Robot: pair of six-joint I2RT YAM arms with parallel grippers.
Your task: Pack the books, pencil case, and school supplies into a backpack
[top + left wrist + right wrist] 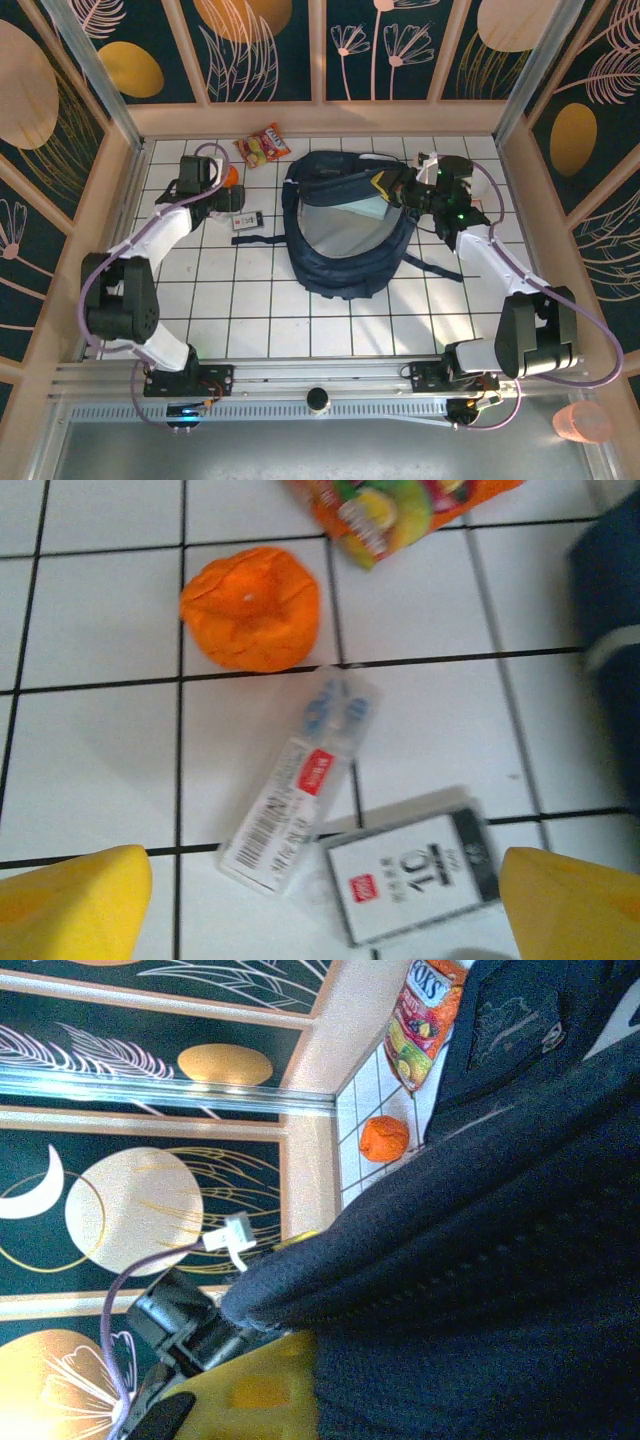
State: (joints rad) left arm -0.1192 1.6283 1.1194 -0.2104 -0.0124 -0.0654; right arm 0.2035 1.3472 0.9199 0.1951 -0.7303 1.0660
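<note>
Backpack (345,235) lies open mid-frame in the top view, with the right gripper (392,190) clenched on its upper-right rim. Pencil case (300,795) bears a red label and a barcode; the gadget (415,870) just beside it reads "10". Left gripper (230,198), arm stretched forward, hangs spread wide above both.

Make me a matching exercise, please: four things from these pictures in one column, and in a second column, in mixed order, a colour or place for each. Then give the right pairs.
Things
1. backpack
2. snack packet
3. round object
4. pencil case

Colour or place
A. clear, lying beside the grey-white gadget
B. navy blue, lying open in the middle of the table
C. plain orange, on a white tile
D. red-orange, with printed pictures

Pairs: 1-B, 2-D, 3-C, 4-A
</note>
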